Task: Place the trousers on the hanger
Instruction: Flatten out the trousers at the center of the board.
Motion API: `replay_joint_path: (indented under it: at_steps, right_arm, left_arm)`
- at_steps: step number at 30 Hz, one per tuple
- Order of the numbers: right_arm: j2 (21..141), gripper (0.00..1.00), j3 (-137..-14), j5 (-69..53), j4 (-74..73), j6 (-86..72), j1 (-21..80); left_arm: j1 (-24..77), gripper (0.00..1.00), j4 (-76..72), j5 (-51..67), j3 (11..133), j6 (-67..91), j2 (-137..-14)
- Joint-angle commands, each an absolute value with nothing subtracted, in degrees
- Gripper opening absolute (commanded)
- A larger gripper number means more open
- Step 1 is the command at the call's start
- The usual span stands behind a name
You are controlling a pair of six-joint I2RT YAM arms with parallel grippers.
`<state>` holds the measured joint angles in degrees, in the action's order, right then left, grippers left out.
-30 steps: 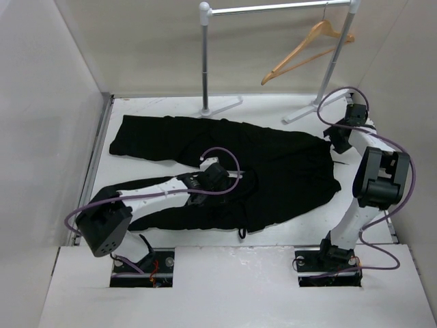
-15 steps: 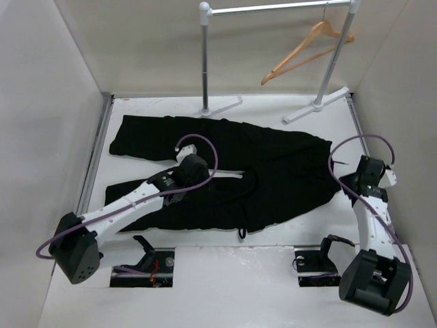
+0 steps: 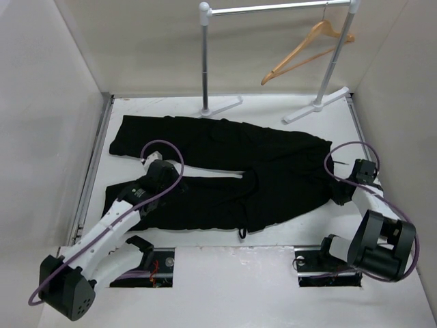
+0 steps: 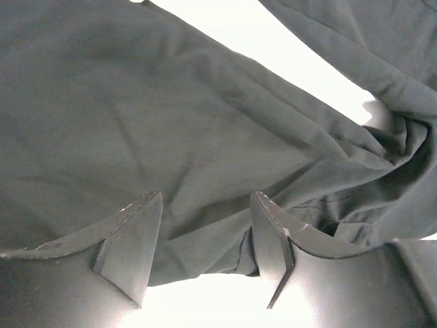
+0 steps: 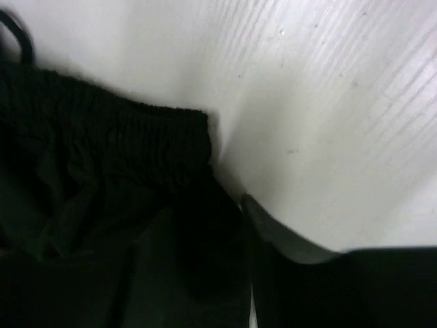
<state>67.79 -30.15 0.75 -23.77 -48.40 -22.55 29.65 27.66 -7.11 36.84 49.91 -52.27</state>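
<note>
The black trousers (image 3: 225,171) lie spread flat on the white table, waistband to the right, legs running left. The tan wooden hanger (image 3: 306,49) hangs from the rail at the back right, far from both arms. My left gripper (image 3: 151,172) hovers over the near leg, towards its left end. In the left wrist view it (image 4: 205,205) is open, with fabric (image 4: 136,109) under and between the fingers. My right gripper (image 3: 343,193) sits at the waistband's right end. In the right wrist view its dim jaws (image 5: 205,273) stand apart around the waistband corner (image 5: 171,137).
A grey metal rail stand (image 3: 205,61) with two posts and white feet stands along the back of the table. White walls close in the left, back and right. Bare table (image 5: 328,102) lies right of the waistband.
My left arm has drawn back leftward along the near leg. My right arm has come from the far right edge to the waistband's right end.
</note>
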Motion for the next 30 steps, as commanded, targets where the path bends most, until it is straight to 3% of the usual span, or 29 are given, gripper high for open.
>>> replay_joint_path:
  at_steps: [1, 3, 5, 7, 19, 30]
  right_arm:
    - [71.5, 0.36, -31.2, 1.5, -20.6, -49.6, -22.5]
    - [69.6, 0.14, -30.2, 3.0, -21.6, -51.8, -22.5]
    - [63.3, 0.05, -30.5, 5.8, -26.3, -52.6, -23.0]
    - [58.5, 0.04, -31.8, 8.1, -31.6, -52.5, -23.0]
    - [58.4, 0.04, -31.8, 8.1, -31.6, -52.5, -23.0]
    - [58.4, 0.04, -31.8, 8.1, -31.6, -52.5, -23.0]
  left_arm:
    - [26.4, 0.52, 32.2, -5.6, 36.0, 50.3, -48.7]
    - [24.1, 0.52, 34.1, -5.3, 36.1, 50.3, -46.9]
    - [21.2, 0.52, 37.0, -5.2, 36.8, 50.4, -45.4]
    - [17.9, 0.52, 41.0, -5.4, 38.0, 50.4, -44.3]
    - [-0.6, 0.57, 58.7, -11.8, 43.0, 52.2, -46.7]
    - [-17.1, 0.56, 57.7, -14.4, 38.0, 60.6, -53.3]
